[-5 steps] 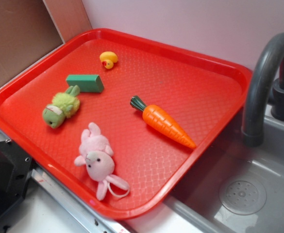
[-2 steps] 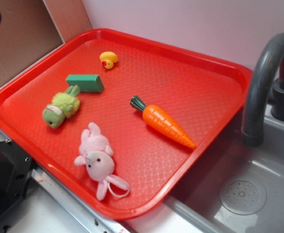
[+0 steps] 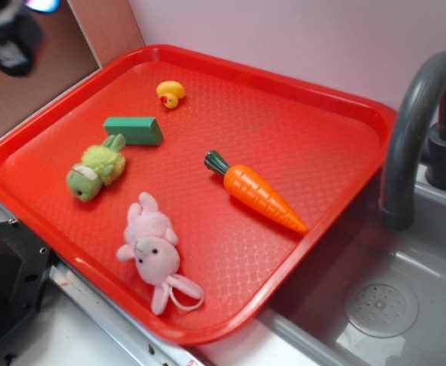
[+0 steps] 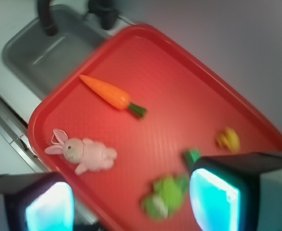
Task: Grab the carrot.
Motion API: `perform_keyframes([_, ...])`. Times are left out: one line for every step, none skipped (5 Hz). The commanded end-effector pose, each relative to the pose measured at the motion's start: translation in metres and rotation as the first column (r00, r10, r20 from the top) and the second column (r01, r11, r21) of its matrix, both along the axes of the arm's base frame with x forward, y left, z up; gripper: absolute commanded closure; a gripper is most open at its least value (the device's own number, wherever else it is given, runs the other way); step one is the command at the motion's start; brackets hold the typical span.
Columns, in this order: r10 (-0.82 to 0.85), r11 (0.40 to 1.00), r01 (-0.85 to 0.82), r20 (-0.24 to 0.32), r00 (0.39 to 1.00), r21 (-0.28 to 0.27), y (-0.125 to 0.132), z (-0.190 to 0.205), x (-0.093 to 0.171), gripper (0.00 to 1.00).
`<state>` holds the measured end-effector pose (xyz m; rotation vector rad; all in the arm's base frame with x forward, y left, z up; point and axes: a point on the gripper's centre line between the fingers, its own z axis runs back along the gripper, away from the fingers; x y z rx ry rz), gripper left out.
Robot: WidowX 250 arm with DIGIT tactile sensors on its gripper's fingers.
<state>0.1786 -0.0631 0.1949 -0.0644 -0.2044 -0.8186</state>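
Observation:
The orange carrot [image 3: 262, 194] with a dark green stem lies flat on the red tray [image 3: 306, 107], right of centre, tip pointing toward the sink; it also shows in the wrist view as the carrot [image 4: 105, 91]. My gripper [image 3: 9, 34] is a blurred dark shape at the top left corner, high above and far from the carrot. In the wrist view my gripper [image 4: 131, 204] stands open, two glowing cyan pads wide apart, nothing between them.
On the tray lie a pink plush bunny [image 3: 154, 248], a green plush toy [image 3: 94, 169], a green block [image 3: 133, 130] and a yellow duck [image 3: 170, 94]. A grey sink [image 3: 390, 297] with a dark faucet [image 3: 417, 122] sits right of the tray.
The gripper has come into the exterior view at the top left corner, moving rightward and down. Nothing on the tray has moved.

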Motion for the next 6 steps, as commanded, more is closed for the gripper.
perform_keyframes([-0.453,0.892,0.453,0.014,0.892,0.002,-0.027,-0.036,0.049,0.00])
perform_keyframes([-0.535,0.844,0.536,-0.037,0.844,0.014,-0.041,-0.063,0.062,0.00])
perform_keyframes([-0.598,0.798,0.602,-0.073,0.798,0.028,-0.054,-0.084,0.066,0.00])
perform_keyframes([-0.675,0.734,0.679,-0.099,0.731,0.013,-0.064,-0.107,0.061,0.00])
perform_keyframes([-0.659,0.738,0.673,-0.165,0.734,0.050,-0.061,-0.127,0.064,0.00])
perform_keyframes([-0.645,0.741,0.667,-0.194,0.739,0.079,-0.057,-0.139,0.068,0.00])
